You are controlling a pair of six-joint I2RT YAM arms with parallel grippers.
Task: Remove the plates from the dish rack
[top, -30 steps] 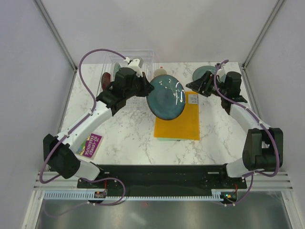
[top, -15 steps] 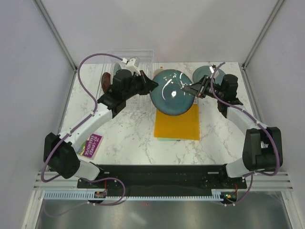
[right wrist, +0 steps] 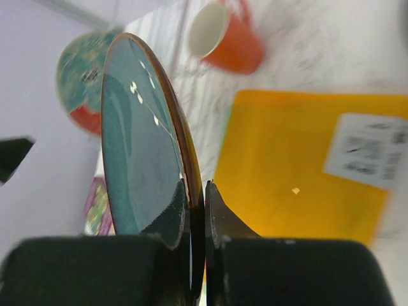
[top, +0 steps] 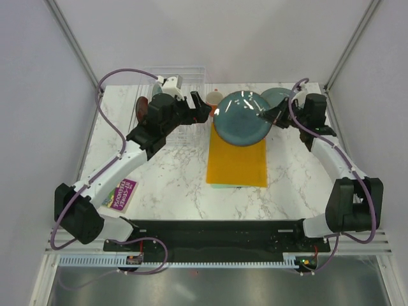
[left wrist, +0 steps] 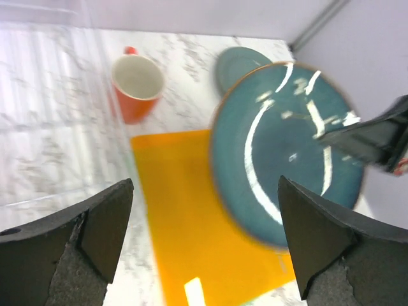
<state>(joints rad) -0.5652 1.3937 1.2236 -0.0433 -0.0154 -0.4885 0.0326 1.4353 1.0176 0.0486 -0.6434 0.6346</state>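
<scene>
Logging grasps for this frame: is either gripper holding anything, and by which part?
The right gripper pinches the dark teal plate by its rim, with a finger on each face. The left gripper is open and holds nothing.

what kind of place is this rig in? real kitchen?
Probably a lab test cell, not a kitchen: plain white panel walls on metal corner posts, a marble-pattern tabletop, and a clear plastic dish rack.

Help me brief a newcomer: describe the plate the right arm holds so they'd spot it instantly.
Find the yellow folder on the marble table. Above its far end hangs a dark teal plate, pinched at the rim by the jaws of the right arm. Unlike the paler plate lying flat behind it, it is glossy, tilted and off the table.
</scene>
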